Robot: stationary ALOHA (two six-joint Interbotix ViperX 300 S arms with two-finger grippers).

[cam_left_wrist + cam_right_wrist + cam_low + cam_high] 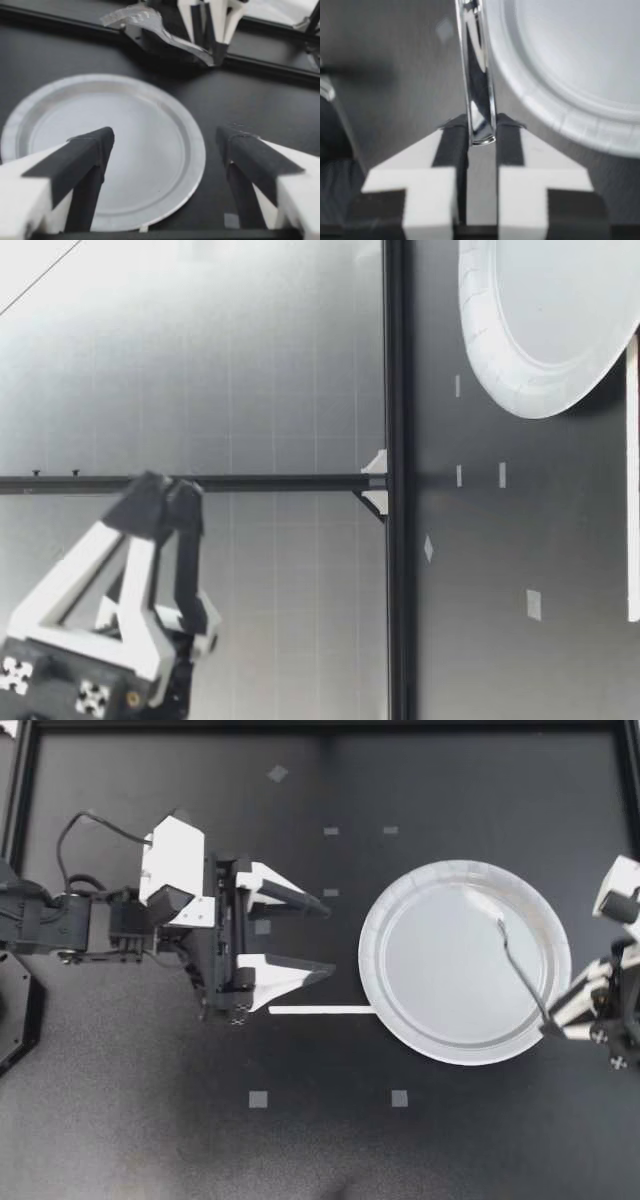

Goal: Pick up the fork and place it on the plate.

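A white paper plate (430, 970) lies right of the table's middle. My right gripper (552, 1026) comes in from the right edge and is shut on the handle end of a metal fork (520, 970), which slants over the plate's right half with its tines toward the middle. In the right wrist view the fingers pinch the fork handle (479, 75) beside the plate (580, 75). My left gripper (328, 938) hangs open and holds nothing, just left of the plate. From the left wrist, the plate (140, 125) lies ahead and the fork (165, 32) is beyond it.
A white strip (320, 1010) lies on the black table between my left gripper and the plate's rim. Small grey tape squares (258, 1099) dot the surface. A black frame (320, 725) borders the table. In the low view a gripper (160, 510) hangs well above the table.
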